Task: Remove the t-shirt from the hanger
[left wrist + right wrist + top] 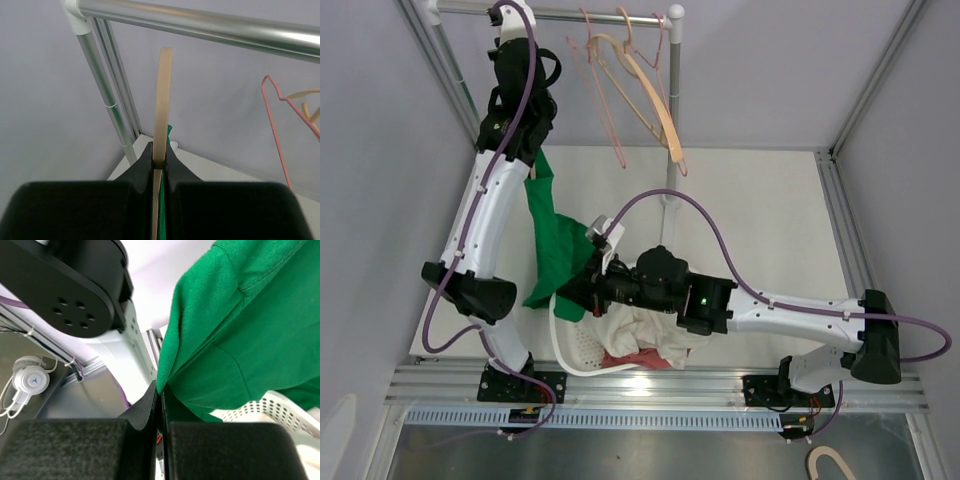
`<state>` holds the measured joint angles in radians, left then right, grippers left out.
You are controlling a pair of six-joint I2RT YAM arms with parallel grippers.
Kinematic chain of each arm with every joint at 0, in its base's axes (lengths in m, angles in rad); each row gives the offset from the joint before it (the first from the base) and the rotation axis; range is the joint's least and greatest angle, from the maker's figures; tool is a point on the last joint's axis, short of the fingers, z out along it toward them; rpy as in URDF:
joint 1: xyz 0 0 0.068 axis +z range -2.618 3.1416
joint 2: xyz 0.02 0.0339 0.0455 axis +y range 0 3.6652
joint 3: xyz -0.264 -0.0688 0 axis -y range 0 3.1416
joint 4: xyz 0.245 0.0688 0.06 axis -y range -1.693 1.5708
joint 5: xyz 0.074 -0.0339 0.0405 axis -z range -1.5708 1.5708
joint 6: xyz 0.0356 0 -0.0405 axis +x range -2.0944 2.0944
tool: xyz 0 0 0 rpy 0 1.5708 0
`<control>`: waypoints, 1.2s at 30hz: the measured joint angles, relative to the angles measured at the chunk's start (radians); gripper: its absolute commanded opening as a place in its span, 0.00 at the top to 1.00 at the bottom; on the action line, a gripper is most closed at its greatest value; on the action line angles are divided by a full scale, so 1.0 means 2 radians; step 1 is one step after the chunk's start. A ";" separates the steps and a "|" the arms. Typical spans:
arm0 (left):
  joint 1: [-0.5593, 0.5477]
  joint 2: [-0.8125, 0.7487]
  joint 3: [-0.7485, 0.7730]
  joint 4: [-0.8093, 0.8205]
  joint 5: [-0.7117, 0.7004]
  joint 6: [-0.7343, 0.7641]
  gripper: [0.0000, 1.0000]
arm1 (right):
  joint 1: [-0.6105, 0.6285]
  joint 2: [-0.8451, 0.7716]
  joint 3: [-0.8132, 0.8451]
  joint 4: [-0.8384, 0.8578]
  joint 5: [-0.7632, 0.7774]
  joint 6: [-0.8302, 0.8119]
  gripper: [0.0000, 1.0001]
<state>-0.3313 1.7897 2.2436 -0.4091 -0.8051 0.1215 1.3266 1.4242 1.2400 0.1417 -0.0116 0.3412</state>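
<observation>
A green t-shirt [555, 240] hangs from a pale wooden hanger [162, 105] held up near the rail's left end. My left gripper [160, 159] is shut on the hanger; green cloth shows between the jaws below the wood. In the top view my left gripper [520, 125] sits just below the rail [570, 14]. My right gripper [575, 290] is shut on the t-shirt's lower edge [165, 375], above the basket's left rim. The green t-shirt [240, 325] fills the right wrist view's upper right. Most of the hanger is hidden in the top view.
A white perforated laundry basket [578, 350] holds cream and red clothes [640, 335]. Pink wire and wooden empty hangers [640, 85] hang on the rail's right part, also shown in the left wrist view [280, 130]. The rack's upright pole [672, 110] stands mid-table. Grey walls enclose the table.
</observation>
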 measured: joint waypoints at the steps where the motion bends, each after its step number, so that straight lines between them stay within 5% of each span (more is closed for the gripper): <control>1: 0.000 0.000 0.003 -0.005 0.002 -0.001 0.99 | 0.000 0.000 -0.003 0.000 0.002 0.001 1.00; 9: 0.002 -0.045 -0.009 -0.094 0.070 -0.084 0.99 | -0.050 0.039 0.041 -0.010 -0.035 -0.005 1.00; 21: 0.002 -0.314 -0.171 -0.183 0.177 -0.175 0.99 | -0.192 0.222 0.292 -0.062 -0.104 -0.029 1.00; 30: 0.007 -0.418 -0.258 -0.204 0.192 -0.174 0.99 | -0.211 0.311 0.458 -0.154 -0.117 -0.050 1.00; 36: 0.021 -0.425 -0.324 -0.198 0.186 -0.170 0.99 | -0.209 0.292 0.516 -0.167 -0.102 -0.060 1.00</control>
<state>-0.2897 0.9401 1.5948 -0.8051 -0.4328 -0.2188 0.9081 2.0075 2.2723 -0.1913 -0.2150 0.2214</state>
